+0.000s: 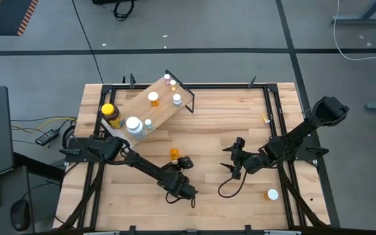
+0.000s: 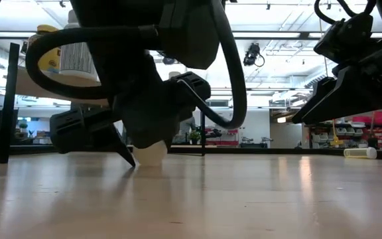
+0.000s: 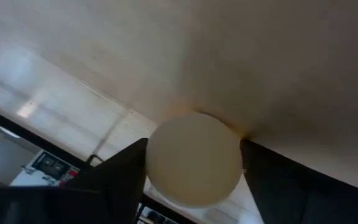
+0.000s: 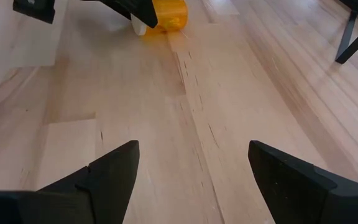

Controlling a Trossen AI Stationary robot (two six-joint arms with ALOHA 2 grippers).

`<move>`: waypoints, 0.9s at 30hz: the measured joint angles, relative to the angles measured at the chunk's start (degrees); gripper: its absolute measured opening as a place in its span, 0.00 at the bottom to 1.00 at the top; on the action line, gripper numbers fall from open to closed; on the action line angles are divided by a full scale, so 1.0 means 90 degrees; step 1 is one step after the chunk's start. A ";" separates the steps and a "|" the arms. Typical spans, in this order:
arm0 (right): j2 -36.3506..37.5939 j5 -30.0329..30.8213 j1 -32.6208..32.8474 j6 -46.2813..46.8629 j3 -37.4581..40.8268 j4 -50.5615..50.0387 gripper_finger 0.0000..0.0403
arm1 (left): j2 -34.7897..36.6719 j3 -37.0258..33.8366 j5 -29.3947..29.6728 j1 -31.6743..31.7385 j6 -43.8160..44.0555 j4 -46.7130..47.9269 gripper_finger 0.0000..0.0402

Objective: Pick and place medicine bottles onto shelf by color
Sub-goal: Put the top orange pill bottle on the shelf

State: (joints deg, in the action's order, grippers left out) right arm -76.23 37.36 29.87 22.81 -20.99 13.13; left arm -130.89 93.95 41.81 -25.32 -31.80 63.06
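An orange vial (image 1: 174, 154) with a white cap (image 3: 194, 158) lies on its side on the tabletop, near the middle. My left gripper (image 1: 181, 163) is at its cap end, one finger on each side of the cap. My right gripper (image 1: 231, 160) hangs open to the right of the vial with only bare wood between its fingers (image 4: 194, 168). The plywood shelf (image 1: 165, 112) stands at the far left. It carries an amber jar with a yellow lid (image 1: 111, 114), a white-capped bottle (image 1: 134, 124), an orange vial (image 1: 153, 98) and small vials (image 1: 177, 99). My left gripper pinches the white cap's round side (image 3: 151, 168) between its two fingers, which lie against it left and right. The fingers come slanting down from the table's near side, along the vial's length. The vial lies on its side on the tabletop (image 4: 163, 15).
Another white-capped vial (image 1: 273, 194) stands at the near right of the table. A black cable loop (image 1: 226, 189) lies below my right gripper. A black frame (image 1: 273, 111) runs round the table's edges.
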 joint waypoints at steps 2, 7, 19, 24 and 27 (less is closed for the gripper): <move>0.0000 0.0001 0.0000 0.0000 0.0000 0.0000 0.77 | 0.0000 0.0000 -0.0077 -0.0002 0.0081 0.0020 0.58; 0.0000 0.0002 0.0000 0.0000 0.0000 0.0000 0.77 | 0.0000 0.0000 -0.0054 -0.0010 0.0125 0.0013 0.51; 0.0000 0.0002 0.0000 0.0000 0.0000 -0.0007 0.77 | -0.0015 0.0298 0.1392 -0.0117 0.0550 0.0033 0.61; 0.0001 0.0002 0.0000 -0.0002 0.0000 -0.0015 0.77 | -0.0012 0.0872 0.1709 -0.0088 0.1481 0.0415 0.48; 0.0000 0.0002 0.0000 -0.0002 0.0000 -0.0017 0.77 | 0.0001 0.1215 0.1728 -0.0032 0.1764 0.0748 0.40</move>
State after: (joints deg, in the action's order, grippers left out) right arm -76.23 37.39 29.87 22.79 -20.99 12.97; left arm -130.88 104.89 57.37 -25.61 -15.92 69.79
